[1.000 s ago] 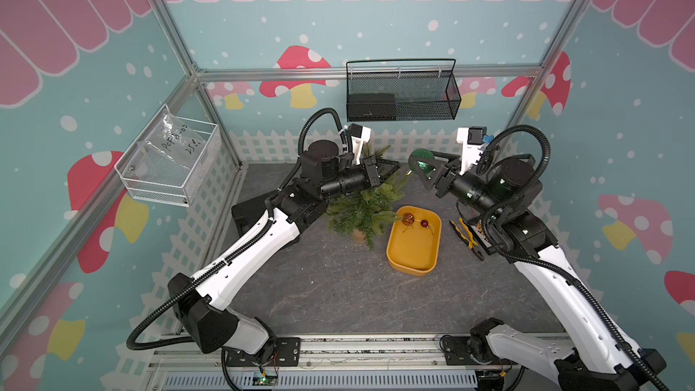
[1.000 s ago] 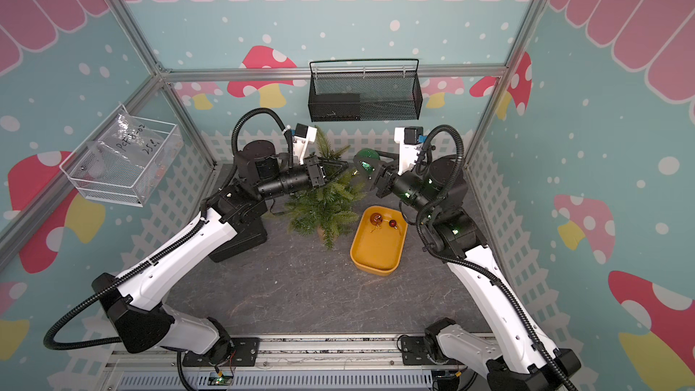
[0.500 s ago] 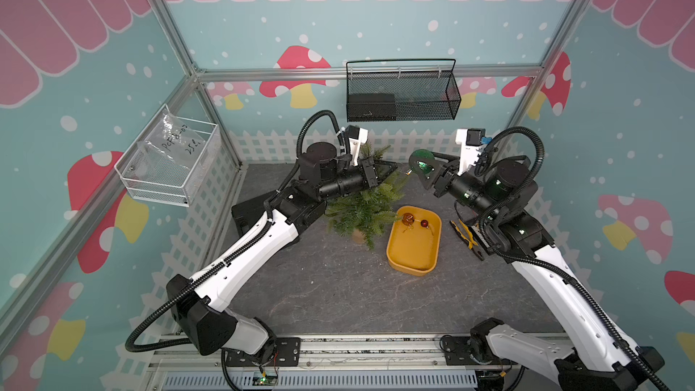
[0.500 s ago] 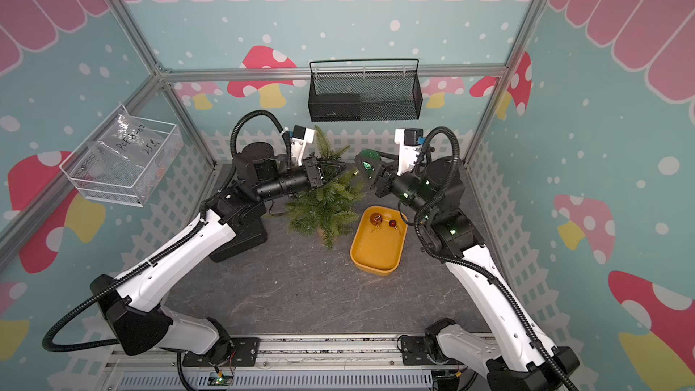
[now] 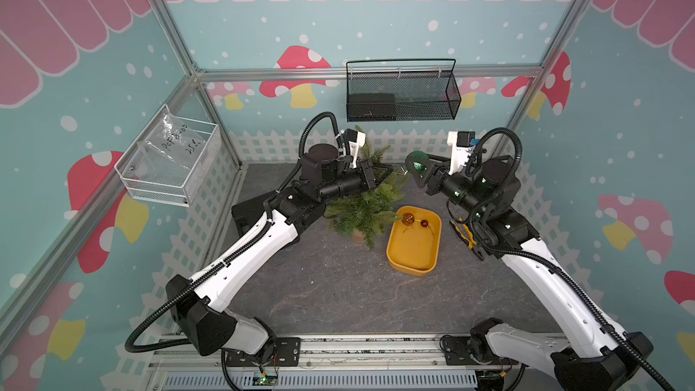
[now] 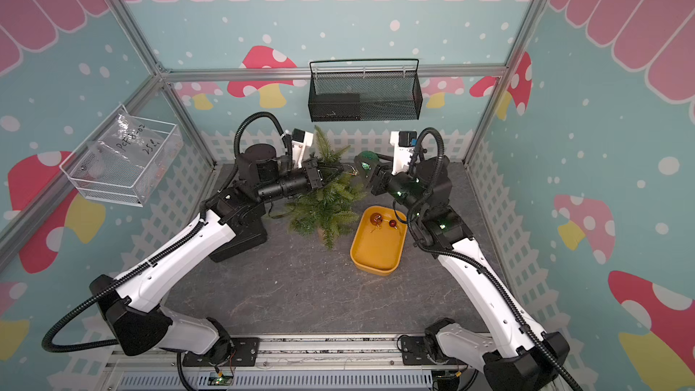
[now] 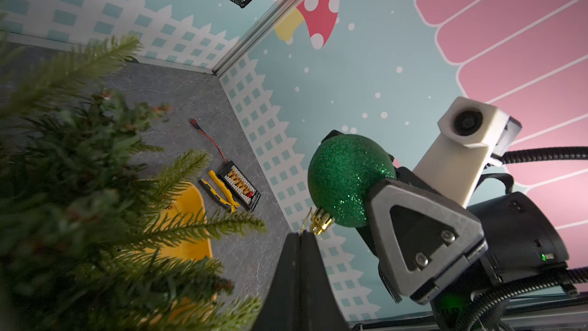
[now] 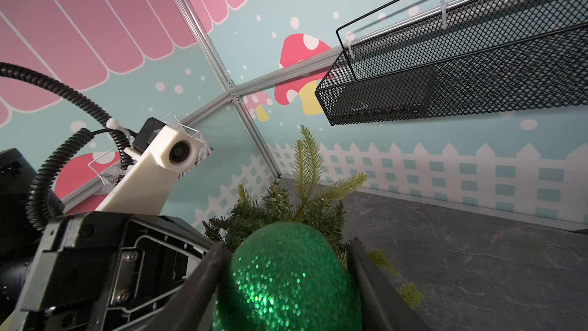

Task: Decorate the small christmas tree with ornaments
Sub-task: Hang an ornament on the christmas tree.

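Note:
The small christmas tree [image 5: 361, 204] [image 6: 327, 201] stands mid-table, its branches filling the left part of the left wrist view [image 7: 79, 186]. My right gripper [image 5: 420, 171] [image 8: 288, 245] is shut on the larger glittery green ornament [image 5: 415, 162] [image 6: 364, 162] [image 8: 286, 281], held in the air beside the treetop. My left gripper [image 5: 391, 171] [image 7: 302, 234] is shut, its tips meeting the green ornament's gold cap [image 7: 319, 222]. The thin gold loop runs into the seam between them. An amber ornament [image 5: 407, 218] and a small red ornament [image 5: 424, 223] lie in the yellow tray [image 5: 413, 257].
A black mesh basket [image 5: 402, 95] hangs on the back wall above the tree. A white wire basket [image 5: 169, 167] with a plastic bag hangs on the left wall. Yellow-handled pliers and a connector board [image 7: 235, 186] lie right of the tray. A black box [image 5: 246, 212] sits under the left arm.
The right arm has shifted its posture slightly. The green ornament and the left gripper's tips stay almost where they were.

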Action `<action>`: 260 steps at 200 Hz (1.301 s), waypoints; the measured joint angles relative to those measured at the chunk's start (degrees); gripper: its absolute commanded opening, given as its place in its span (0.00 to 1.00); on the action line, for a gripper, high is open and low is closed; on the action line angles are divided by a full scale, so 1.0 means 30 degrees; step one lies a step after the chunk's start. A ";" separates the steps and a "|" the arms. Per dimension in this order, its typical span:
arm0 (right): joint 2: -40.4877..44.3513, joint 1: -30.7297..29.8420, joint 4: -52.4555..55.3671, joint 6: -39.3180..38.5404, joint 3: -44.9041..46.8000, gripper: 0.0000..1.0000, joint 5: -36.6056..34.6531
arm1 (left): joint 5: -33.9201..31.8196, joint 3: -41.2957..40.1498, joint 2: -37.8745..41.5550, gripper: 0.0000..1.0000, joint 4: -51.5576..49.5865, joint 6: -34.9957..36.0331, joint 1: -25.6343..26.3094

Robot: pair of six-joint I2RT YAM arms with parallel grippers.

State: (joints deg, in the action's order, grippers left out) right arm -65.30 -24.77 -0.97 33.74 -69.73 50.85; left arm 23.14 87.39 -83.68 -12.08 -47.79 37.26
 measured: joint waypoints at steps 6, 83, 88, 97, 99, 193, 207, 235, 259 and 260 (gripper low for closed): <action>-0.0044 0.0000 -0.0007 0.0000 0.0066 0.50 -0.0022 | -0.0007 0.0000 0.0000 0.00 -0.0058 0.0000 0.0000; -0.0284 0.0000 -0.0219 -0.0007 0.0714 0.50 -0.0532 | -0.0233 0.0000 -0.0219 0.00 -0.0729 0.0000 0.0000; -0.0284 0.0000 -0.0240 -0.0007 0.0721 0.50 -0.0576 | -0.0248 0.0000 -0.0248 0.00 -0.0765 0.0000 0.0000; -0.0284 0.0000 -0.0255 -0.0007 0.0729 0.50 -0.0670 | -0.0284 0.0000 -0.0284 0.00 -0.0787 0.0000 0.0000; -0.0284 0.0000 -0.0262 -0.0007 0.0729 0.50 -0.0678 | -0.0291 0.0007 -0.0291 0.00 -0.0794 0.0000 0.0000; -0.0940 0.0000 -0.1173 0.0051 0.0729 0.50 -0.1151 | -0.0699 0.0029 -0.0641 0.00 -0.0809 0.0000 0.0000; -0.1093 0.0000 -0.1231 0.0080 0.0729 0.50 -0.1151 | -0.0714 0.0058 -0.0714 0.00 -0.0809 0.0000 0.0000; -0.1282 0.0000 -0.1355 0.0138 0.0729 0.50 -0.1151 | -0.0787 0.0095 -0.0758 0.00 -0.0758 0.0000 0.0000; -0.1290 0.0000 -0.1523 0.0153 0.0729 0.50 -0.1151 | -0.0933 0.0095 -0.0758 0.00 -0.0758 -0.0007 0.0000; -0.1290 0.0000 -0.1530 0.0153 0.0729 0.50 -0.1151 | -0.0933 0.0095 -0.0758 0.00 -0.0758 -0.0007 0.0000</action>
State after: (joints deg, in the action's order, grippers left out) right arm -69.17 -24.77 -5.56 34.20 -67.55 47.40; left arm 20.34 87.68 -85.95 -14.35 -47.81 37.26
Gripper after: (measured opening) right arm 0.575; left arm 0.047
